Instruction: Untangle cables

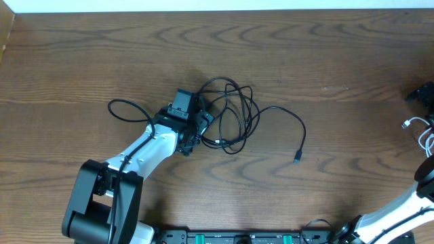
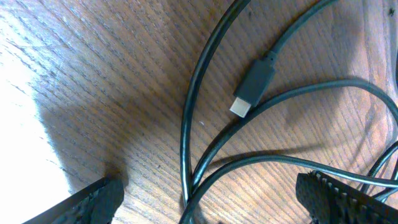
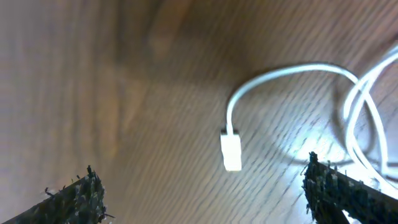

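Observation:
One black cable lies tangled in loops at the table's middle. One strand runs right to a plug (image 1: 297,159) and the left arm's own cable loops left (image 1: 121,105). My left gripper (image 1: 200,130) sits low at the tangle's left side. In the left wrist view it (image 2: 208,186) is open, with crossing black strands (image 2: 186,124) between the fingers and touching neither. A black plug with a silver tip (image 2: 254,87) lies just ahead. The white cable (image 1: 424,132) lies at the right edge. My right gripper (image 3: 200,174) is open above the wood, with the white plug (image 3: 231,151) and white cable (image 3: 292,70) ahead of it, ungripped.
The left arm (image 1: 135,159) reaches in from the bottom left and the right arm (image 1: 400,207) from the bottom right. A dark object (image 1: 424,93) shows at the right edge. A black bar with green marks (image 1: 237,237) runs along the front edge.

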Robot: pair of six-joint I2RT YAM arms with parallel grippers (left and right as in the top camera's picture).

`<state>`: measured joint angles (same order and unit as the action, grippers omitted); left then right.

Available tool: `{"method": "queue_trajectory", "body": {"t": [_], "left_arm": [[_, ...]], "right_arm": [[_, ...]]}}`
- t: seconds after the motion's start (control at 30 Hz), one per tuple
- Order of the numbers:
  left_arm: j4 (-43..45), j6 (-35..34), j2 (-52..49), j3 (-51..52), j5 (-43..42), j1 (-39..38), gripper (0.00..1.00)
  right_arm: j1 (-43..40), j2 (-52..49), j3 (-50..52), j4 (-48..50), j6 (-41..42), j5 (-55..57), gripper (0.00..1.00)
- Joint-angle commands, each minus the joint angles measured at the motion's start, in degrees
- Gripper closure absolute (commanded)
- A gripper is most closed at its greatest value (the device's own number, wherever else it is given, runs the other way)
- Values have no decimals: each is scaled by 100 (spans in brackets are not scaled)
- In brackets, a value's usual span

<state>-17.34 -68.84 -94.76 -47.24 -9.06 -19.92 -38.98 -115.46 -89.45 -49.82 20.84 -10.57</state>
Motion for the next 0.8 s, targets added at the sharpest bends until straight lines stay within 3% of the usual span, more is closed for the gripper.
{"method": "queue_trajectory", "body": {"t": [0.0,0.13,0.3,0.4,0.6,0.67,0.7,0.73,0.77], "left_arm": [[-275,-68,-522,492,59,24,5],[-273,-68,-522,492,59,24,5],[-275,-68,-522,492,59,24,5],[-275,-68,-522,492,59,24,5],[-273,-68,-522,492,59,24,5],[-273,-68,-522,492,59,24,5],[-275,-68,-522,492,59,24,5],[-273,-68,-522,492,59,24,5],[-273,-68,-522,492,59,24,5]], "right_arm": [[61,553,-44,-39,166,-42,1],[39,894,-44,-538,717,551,1],[46,927,-28,-1270,815,590,1],[46,927,-13,-1687,1373,588,1],[39,927,-7,-1969,1681,-190,1],[46,927,-7,-1989,1661,-138,11],[46,927,-4,-2028,1589,-118,30],[46,927,2,-2065,1541,-120,40],[46,927,9,-2122,1545,-127,42]]}}
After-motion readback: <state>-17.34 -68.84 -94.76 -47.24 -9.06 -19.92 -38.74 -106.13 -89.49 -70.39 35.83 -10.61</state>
